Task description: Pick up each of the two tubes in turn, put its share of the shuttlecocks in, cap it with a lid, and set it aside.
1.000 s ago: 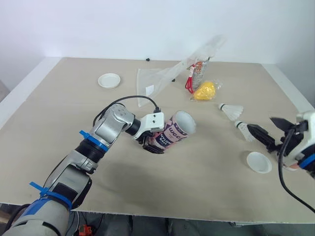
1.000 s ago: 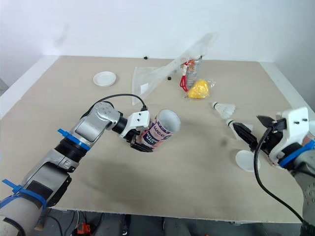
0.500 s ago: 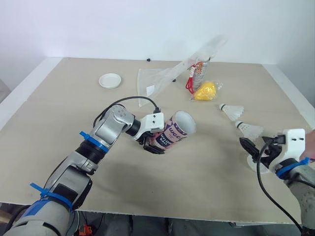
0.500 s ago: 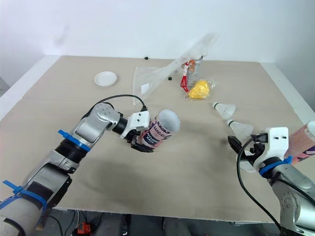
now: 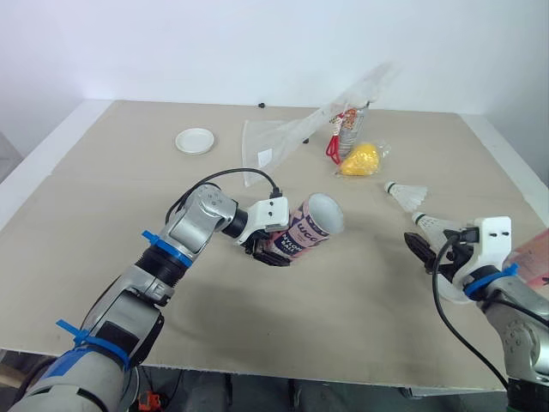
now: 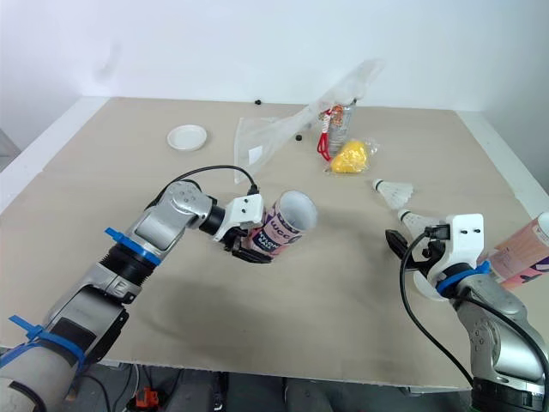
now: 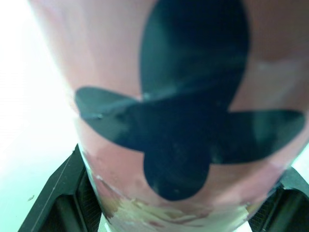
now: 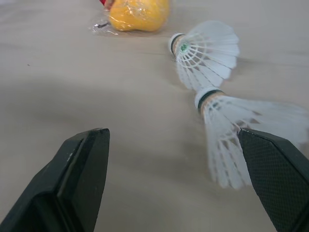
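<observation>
The left gripper (image 5: 273, 251) is clamped on the base of a pink cardboard tube with dark lettering (image 5: 307, 230). It holds the tube tilted above the middle of the beige tabletop (image 5: 103, 197), with the open white mouth pointing up and to the right. Over on the right, the right gripper (image 8: 172, 140) sits low over the table with its 2 black fingers spread wide. The nearer of 2 white feathered shuttlecocks (image 8: 241, 130) lies just ahead of it, and the farther shuttlecock (image 8: 207, 50) lies just beyond. A 2nd pink tube (image 6: 521, 251) is at the far right edge. Near the back lie a small white round lid (image 5: 195, 140), a clear plastic bag (image 5: 296, 133) and a yellow wrapped bundle (image 5: 360, 160).
</observation>
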Robot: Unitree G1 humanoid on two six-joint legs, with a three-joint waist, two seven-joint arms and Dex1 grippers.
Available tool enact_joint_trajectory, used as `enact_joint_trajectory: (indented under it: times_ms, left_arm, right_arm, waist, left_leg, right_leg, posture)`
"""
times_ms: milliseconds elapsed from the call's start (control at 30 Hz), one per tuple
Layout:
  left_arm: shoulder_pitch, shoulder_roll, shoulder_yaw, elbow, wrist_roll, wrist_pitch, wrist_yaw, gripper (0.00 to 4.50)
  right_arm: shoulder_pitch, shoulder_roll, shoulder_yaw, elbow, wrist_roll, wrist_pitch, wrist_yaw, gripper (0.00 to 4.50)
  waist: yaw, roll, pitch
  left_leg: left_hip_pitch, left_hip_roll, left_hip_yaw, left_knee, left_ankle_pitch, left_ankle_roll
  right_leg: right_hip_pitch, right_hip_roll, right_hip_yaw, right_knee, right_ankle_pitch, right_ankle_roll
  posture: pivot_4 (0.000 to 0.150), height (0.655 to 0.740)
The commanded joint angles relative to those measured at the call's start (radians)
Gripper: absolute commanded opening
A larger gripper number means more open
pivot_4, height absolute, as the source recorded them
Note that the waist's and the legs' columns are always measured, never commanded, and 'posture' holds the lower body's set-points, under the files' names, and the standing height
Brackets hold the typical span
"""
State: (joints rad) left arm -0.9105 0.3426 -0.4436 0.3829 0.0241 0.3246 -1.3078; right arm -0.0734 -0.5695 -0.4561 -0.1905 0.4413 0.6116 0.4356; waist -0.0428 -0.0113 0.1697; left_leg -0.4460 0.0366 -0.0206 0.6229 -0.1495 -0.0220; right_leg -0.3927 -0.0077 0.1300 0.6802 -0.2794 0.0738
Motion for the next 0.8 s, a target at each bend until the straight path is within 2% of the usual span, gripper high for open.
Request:
enact_joint_trajectory:
  times_ms: [33,567,667,800]
  left_arm:
    - [0.009,-0.002,-0.007,-0.02,0.007,-0.003,0.011,3.26]
    - [0.024,0.008,-0.007,-0.044,0.005,0.021,0.015,3.26]
    - [0.025,0.009,-0.008,-0.047,0.007,0.024,0.019,3.19]
    - [0.027,0.011,-0.008,-0.05,0.009,0.028,0.022,3.19]
  right_arm:
    - [-0.032,0.002,-0.006,0.025,-0.006,-0.029,-0.016,4.5]
    - [-0.156,0.002,0.057,0.223,-0.05,-0.088,-0.022,4.5]
    - [-0.179,0.005,0.063,0.259,-0.06,-0.109,-0.026,3.46]
    - [-0.205,0.005,0.07,0.299,-0.073,-0.138,-0.027,1.49]
  waist:
    - [0.0,0.0,0.0]
    - [-0.003,0.0,0.0]
    - [-0.002,0.0,0.0]
    - [-0.003,0.0,0.0]
  left_leg:
    - [0.0,0.0,0.0,0.0,0.0,0.0]
    - [0.0,-0.002,-0.002,-0.001,0.0,0.0]
    - [0.0,-0.002,-0.002,-0.001,0.0,0.0]
    - [0.0,-0.002,-0.002,-0.001,0.0,0.0]
  right_leg:
    - [0.0,0.0,0.0,0.0,0.0,0.001]
    - [0.001,0.0,0.0,0.0,0.0,0.003]
    - [0.001,0.0,0.0,0.0,0.0,0.003]
    - [0.001,0.0,0.0,0.0,-0.001,0.003]
  posture:
    - [0.15,0.74]
    - [0.15,0.74]
    - [0.15,0.74]
    - [0.15,0.74]
